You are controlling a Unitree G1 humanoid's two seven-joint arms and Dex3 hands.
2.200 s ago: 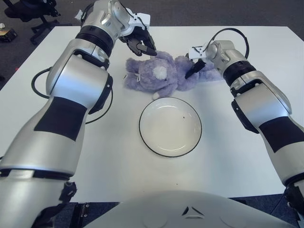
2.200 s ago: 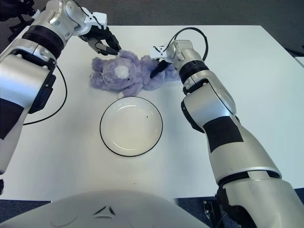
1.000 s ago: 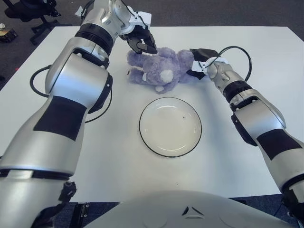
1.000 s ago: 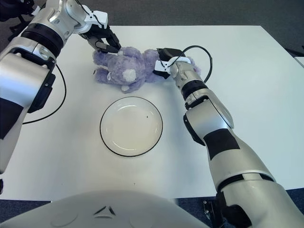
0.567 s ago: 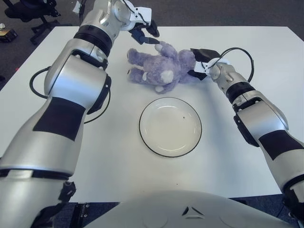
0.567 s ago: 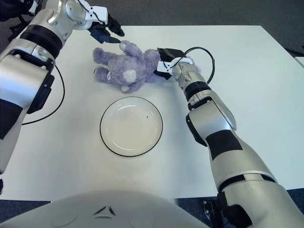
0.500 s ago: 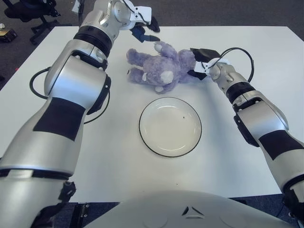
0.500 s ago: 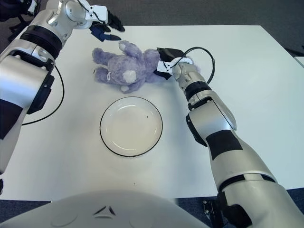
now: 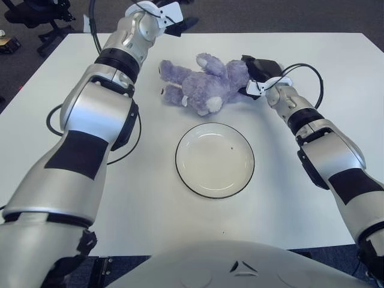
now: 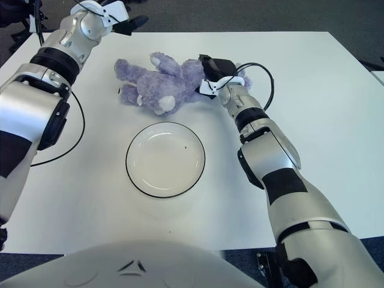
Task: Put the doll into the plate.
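Doll (image 9: 201, 84) beyond plate (image 9: 215, 159) rim, right hand (image 9: 257, 71) gripping it.

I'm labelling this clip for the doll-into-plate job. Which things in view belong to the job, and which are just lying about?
Belongs to the job:
- purple doll, lying on the table beyond the plate
- plate, holding nothing
- right hand, gripping the doll's right end
- left hand, raised beyond the table's far edge

Just there:
- white table
- black cable on the left
- office chair, far left corner
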